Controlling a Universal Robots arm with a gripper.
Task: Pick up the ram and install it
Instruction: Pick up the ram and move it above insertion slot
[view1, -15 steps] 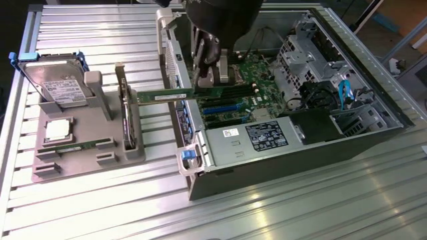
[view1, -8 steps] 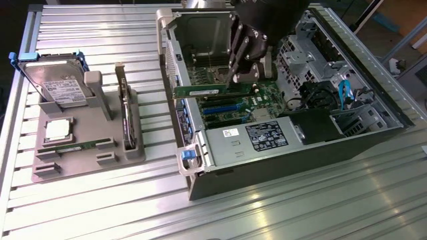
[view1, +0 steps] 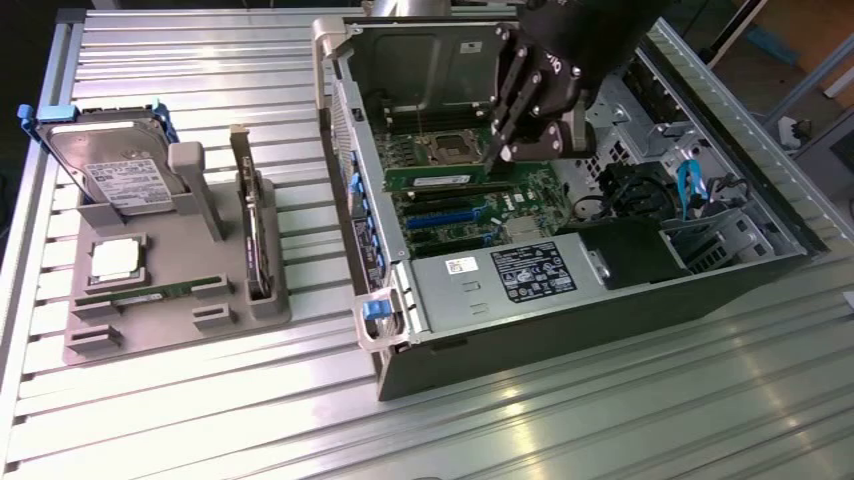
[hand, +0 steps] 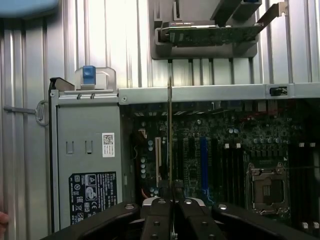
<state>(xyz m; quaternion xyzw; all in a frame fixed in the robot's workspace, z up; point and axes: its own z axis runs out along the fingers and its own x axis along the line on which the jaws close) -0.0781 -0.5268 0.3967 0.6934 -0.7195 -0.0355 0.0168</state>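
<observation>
The ram (view1: 430, 180), one green stick, hangs on edge just over the motherboard (view1: 534, 195). It is pinched at one end by the gripper (view1: 505, 152), whose two fingers (hand: 156, 220) are closed on it. In the wrist view it shows edge-on as a thin line (hand: 170, 140); whether it touches a slot cannot be told.

On the exterior view's left, one grey tray (view1: 154, 335) holds four things: one hard drive (view1: 114, 175), one square silver chip (view1: 118, 258), one green strip held on edge and one card standing on edge (view1: 248, 225). Right of the tray lies one open computer case (view1: 561, 330), with one labelled power box (view1: 527, 272) inside.
</observation>
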